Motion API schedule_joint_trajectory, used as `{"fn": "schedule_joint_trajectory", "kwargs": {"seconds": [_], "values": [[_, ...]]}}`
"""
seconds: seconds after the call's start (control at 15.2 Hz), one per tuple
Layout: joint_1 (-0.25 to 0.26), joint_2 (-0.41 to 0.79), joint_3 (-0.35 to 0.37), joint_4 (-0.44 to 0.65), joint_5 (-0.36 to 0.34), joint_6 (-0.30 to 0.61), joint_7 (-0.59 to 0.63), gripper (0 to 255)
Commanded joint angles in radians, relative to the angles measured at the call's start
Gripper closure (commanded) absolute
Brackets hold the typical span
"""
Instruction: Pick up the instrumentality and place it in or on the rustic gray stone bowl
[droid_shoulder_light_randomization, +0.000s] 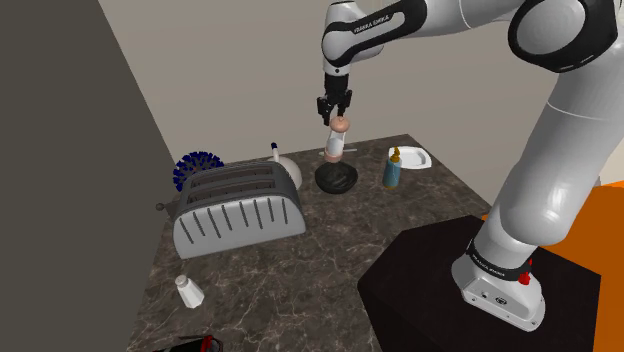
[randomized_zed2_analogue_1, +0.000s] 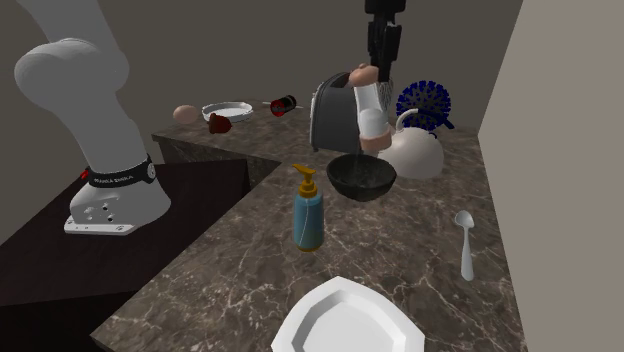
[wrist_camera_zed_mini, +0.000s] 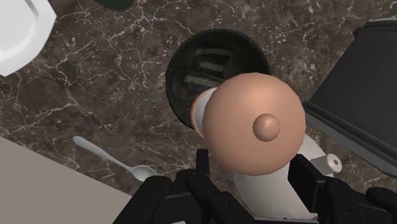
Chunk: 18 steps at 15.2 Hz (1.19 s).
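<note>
My gripper (droid_shoulder_light_randomization: 336, 110) is shut on a white bottle with a tan rounded top (droid_shoulder_light_randomization: 338, 138), holding it upright in the air. Straight below it a dark round bowl (droid_shoulder_light_randomization: 335, 178) stands on the marble counter. In the second exterior view the bottle (randomized_zed2_analogue_1: 368, 105) hangs from the gripper (randomized_zed2_analogue_1: 383, 68) with its tan base just above the bowl (randomized_zed2_analogue_1: 361, 177). Looking down the hand, the tan top (wrist_camera_zed_mini: 251, 124) sits between the black fingers (wrist_camera_zed_mini: 205, 170), and the bowl (wrist_camera_zed_mini: 210, 60) lies beyond it.
A grey toaster (droid_shoulder_light_randomization: 238, 208) stands beside the bowl, with a white kettle (randomized_zed2_analogue_1: 415, 150) and a blue spiky object (randomized_zed2_analogue_1: 425, 103) behind. A blue soap dispenser (randomized_zed2_analogue_1: 308, 210), white plate (randomized_zed2_analogue_1: 345, 320), spoon (randomized_zed2_analogue_1: 465, 245) and small white shaker (droid_shoulder_light_randomization: 188, 291) share the counter.
</note>
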Motion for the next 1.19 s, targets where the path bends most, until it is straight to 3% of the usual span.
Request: {"fn": "schedule_joint_trajectory", "kwargs": {"seconds": [0.0, 0.66, 1.12], "values": [[-0.001, 0.008, -0.001, -0.018, 0.002, 0.027, -0.003, 255], [-0.002, 0.048, 0.000, -0.103, 0.012, 0.151, -0.012, 255], [-0.002, 0.048, 0.000, -0.103, 0.012, 0.151, -0.012, 255]]}}
